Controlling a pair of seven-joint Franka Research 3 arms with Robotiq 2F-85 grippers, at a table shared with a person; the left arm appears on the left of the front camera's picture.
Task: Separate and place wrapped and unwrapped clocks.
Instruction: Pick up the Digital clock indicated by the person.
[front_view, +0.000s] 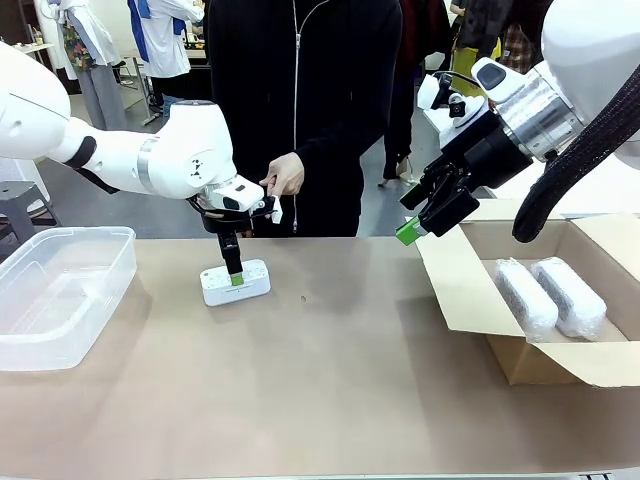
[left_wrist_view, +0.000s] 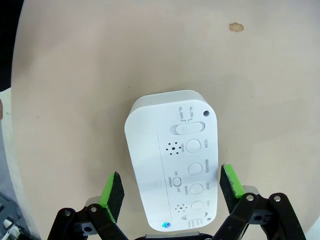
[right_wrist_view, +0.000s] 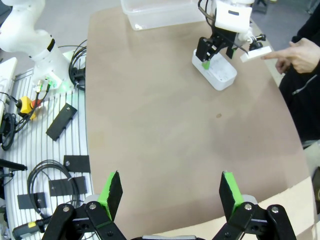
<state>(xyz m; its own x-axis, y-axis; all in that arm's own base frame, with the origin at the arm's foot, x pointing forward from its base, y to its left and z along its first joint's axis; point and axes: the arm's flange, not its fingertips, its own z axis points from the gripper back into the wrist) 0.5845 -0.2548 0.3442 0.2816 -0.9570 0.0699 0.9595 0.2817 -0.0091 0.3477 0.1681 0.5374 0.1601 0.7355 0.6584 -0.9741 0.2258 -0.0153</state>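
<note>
Cardboard box (front_view: 470, 290) near right, two wrapped clocks (front_view: 550, 295) part hidden; right pincer (front_view: 425, 222) released above; left pincer (front_view: 232, 268) released, straddling unwrapped clock (front_view: 236, 283).

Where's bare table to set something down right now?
Open tabletop between the plastic bin and cardboard box. Crowded by the bare clock under the left gripper, and in the box with two wrapped clocks.

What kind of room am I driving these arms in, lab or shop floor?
Most likely a robotics lab or demo space: cables and an emergency-stop box lie on a slatted bench beside the brown table, and a person stands across it.
</note>
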